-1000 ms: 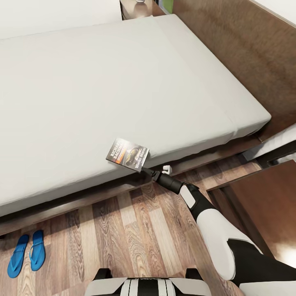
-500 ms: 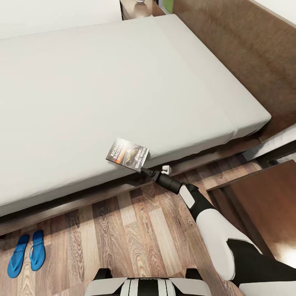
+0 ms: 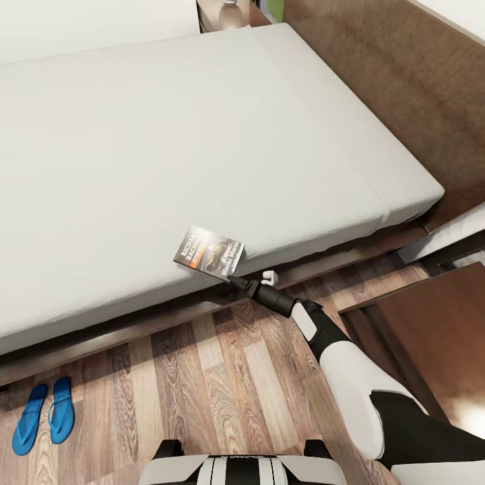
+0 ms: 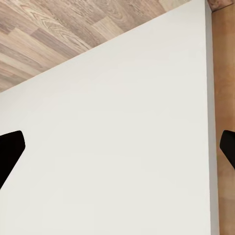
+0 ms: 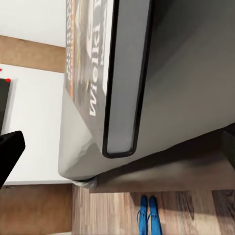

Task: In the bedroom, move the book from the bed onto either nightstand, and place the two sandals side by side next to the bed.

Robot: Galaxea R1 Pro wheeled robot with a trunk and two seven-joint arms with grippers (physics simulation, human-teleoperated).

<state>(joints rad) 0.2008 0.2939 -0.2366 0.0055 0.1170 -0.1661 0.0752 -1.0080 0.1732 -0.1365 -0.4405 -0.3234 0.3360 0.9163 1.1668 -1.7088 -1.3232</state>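
Right now, near to far, with the bed (image 3: 202, 155) as landmark:

Sandals: two blue sandals (image 3: 42, 414) lie side by side on the wood floor (image 3: 222, 384), just off the bed's near edge and well apart from the book; this half of the task looks done.

Right gripper: the right gripper (image 3: 232, 279) is at the bed's near edge, its tip at the book's near corner. In the right wrist view the book's edge sits between two dark fingertips (image 5: 9, 154) set wide apart, so the jaws stand spread, grasping nothing yet.

Book: the paperback (image 3: 209, 252) lies flat on the mattress by the bed's near edge, apart from both nightstands.

Risk: closing on a thin corner could pinch only the cover, or nudge the book off the edge onto the floor.

Left gripper: the left wrist view shows its fingertips (image 4: 10, 152) wide apart over a flat white panel, released.

Nightstands: one (image 3: 417, 343) stands beside the bed's headboard end, cut off by the frame; another (image 3: 225, 13) beyond the bed's far side is mostly cropped.

Hard to make out: whether either fingertip touches the book.
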